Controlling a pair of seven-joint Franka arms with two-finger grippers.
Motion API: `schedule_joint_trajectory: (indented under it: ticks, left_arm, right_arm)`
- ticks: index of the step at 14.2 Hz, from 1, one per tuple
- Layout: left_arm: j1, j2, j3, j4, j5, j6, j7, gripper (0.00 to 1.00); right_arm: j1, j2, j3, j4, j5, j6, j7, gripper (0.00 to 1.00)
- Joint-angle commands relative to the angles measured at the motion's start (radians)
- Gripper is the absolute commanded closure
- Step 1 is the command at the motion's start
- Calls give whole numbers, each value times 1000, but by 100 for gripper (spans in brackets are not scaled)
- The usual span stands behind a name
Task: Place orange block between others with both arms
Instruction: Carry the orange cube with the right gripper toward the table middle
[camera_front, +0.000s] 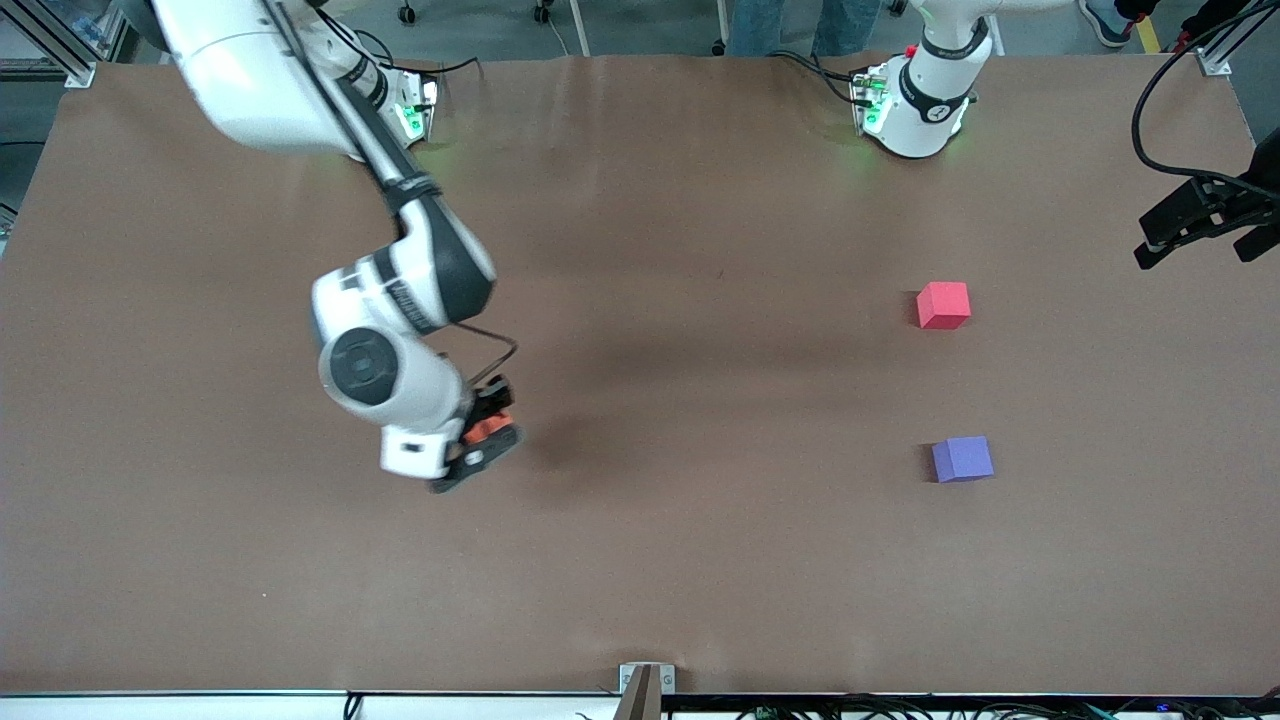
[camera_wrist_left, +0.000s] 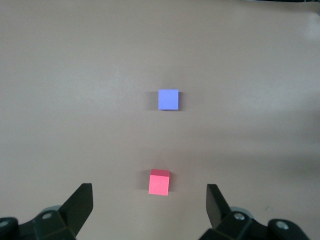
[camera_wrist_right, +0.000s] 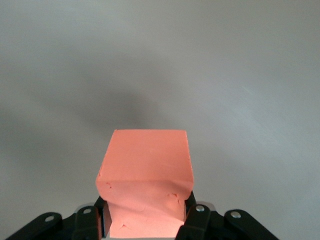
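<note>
**A:** The right gripper (camera_front: 487, 432) is clamped on the orange block (camera_front: 488, 428), up in the air over bare table toward the right arm's end. In the right wrist view the cube (camera_wrist_right: 145, 182) sits squeezed between the two pads, its lower sides slightly dented by the pressure.

**B:** Why carry it there, so far from the other two cubes?

**A:** My guess is a handover. The red-pink cube (camera_front: 943, 305) and the purple-blue cube (camera_front: 962, 459) lie toward the left arm's end, well apart from the orange one, and the task asks for both arms.

**B:** And the gap it must go into?

**A:** It lies between those two: the red-pink cube is farther from the front camera, the purple-blue one nearer, with bare brown table (camera_front: 700, 560) between them. The space looks wide enough for one cube of the same size.

**B:** What is the left gripper doing?

**A:** The left gripper (camera_front: 1205, 225) waits above the table edge at its own end, jaws spread wide and holding nothing. Its wrist camera looks down on both cubes, the red-pink one (camera_wrist_left: 159, 182) and the purple-blue one (camera_wrist_left: 168, 99), with the fingertips (camera_wrist_left: 82, 202) well apart.
</note>
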Motion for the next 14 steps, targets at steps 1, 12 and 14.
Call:
schedule_joint_trajectory:
  ticks: [1,12,14]
  left_arm:
    - [0,-8,0,4,4,3,2,0]
    - [3,0,1,6,-3,-2,4,0]
    - [3,0,1,4,-2,-6,4,0]
  right_arm:
    - [72,69,-10,17,-18,31,-188,62]
    - [314,224,-22,190,-263,32,-415,61]
    - [343,235,-30,194,-278,34,-412,61]
